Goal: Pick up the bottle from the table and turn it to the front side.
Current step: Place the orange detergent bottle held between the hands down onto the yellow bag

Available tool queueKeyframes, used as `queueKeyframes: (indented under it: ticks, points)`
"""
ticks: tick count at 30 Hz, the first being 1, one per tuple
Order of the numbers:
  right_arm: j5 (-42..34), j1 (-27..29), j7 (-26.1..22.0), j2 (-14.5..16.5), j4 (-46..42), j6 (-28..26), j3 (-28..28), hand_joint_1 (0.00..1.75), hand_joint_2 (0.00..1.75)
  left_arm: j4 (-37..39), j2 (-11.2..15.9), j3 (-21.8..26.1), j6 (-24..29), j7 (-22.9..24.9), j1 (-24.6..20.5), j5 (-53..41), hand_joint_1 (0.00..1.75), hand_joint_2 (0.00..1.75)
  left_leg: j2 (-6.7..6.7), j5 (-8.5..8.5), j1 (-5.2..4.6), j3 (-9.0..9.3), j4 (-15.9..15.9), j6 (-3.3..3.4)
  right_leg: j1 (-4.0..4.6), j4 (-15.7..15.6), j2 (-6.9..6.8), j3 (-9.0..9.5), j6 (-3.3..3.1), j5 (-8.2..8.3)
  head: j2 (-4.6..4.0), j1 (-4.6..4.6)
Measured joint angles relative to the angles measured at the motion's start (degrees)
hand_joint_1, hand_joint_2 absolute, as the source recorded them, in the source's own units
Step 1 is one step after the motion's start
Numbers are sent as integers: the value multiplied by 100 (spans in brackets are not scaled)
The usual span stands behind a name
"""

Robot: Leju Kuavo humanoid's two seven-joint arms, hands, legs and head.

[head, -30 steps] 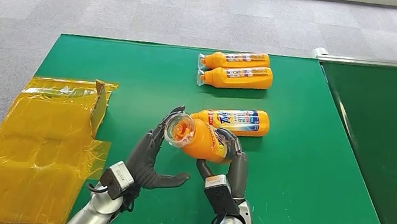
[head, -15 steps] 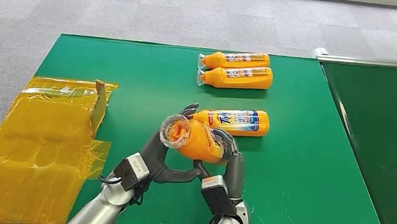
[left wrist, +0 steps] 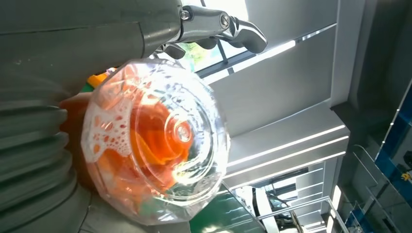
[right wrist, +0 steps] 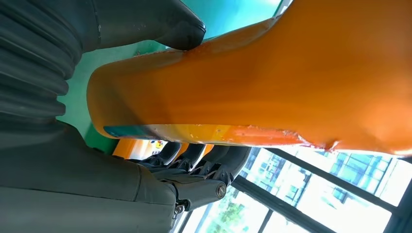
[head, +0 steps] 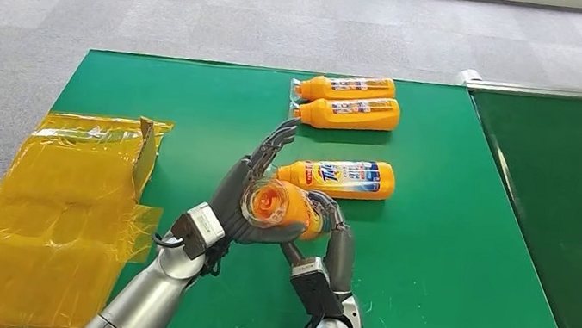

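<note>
Held bottle: I am seeing the orange bottle (head: 285, 208) lifted above the green tabletop (head: 433, 237), tilted with its clear cap end pointing up toward the camera, just in front of the labelled bottle (head: 340, 177).
Right robot hand: my right robot hand (head: 328, 230) is clamping the bottle's body from below, fingers wrapping around it.
Left robot hand: my left robot hand (head: 243, 196) is pressing its palm and thumb against the cap end, fingers stretching out straight beside the bottle.
Other bottles: two bottles (head: 344, 102) are lying side by side, farther back from the labelled bottle.
Yellow sheet: yellow plastic wrap (head: 63, 208) is lying well left of the labelled bottle, at the tabletop's edge.
</note>
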Motion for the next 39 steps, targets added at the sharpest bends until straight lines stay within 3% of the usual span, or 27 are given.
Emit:
queueKeyframes:
  ticks: [10, 11, 14, 15, 39]
  points:
    - [-8, -41, 0, 9, 43, -11, -1, 175, 175, -139, -48, -34, 0, 20, -50, -42, 0, 175, 0, 0, 0, 0, 0, 0, 0, 0, 0, 0, 0, 0, 0, 0]
    - [-8, -45, 0, 10, 44, -11, -1, 175, 175, -142, -48, -35, 0, 20, -51, -43, 28, 175, 0, 0, 0, 0, 0, 0, 0, 0, 0, 0, 0, 0, 0, 0]
    - [-8, -51, 0, 10, 51, -11, 0, 175, 175, -145, -48, -36, 0, 20, -53, -48, 159, 175, 0, 0, 0, 0, 0, 0, 0, 0, 0, 0, 0, 0, 0, 0]
    - [-8, -53, 1, 10, 55, -12, 0, 175, 175, -147, -48, -36, 0, 20, -53, -51, 175, 175, 1, 0, 0, 0, 0, 0, 0, 0, 0, 0, 0, 0, 0, 0]
    - [178, -52, 14, 21, 63, -7, -50, 175, 175, -72, -48, -39, -103, 82, -158, -231, 175, 175, 1, 0, 0, 0, 0, 0, 0, 0, 0, -1, 0, 0, 0, 0]
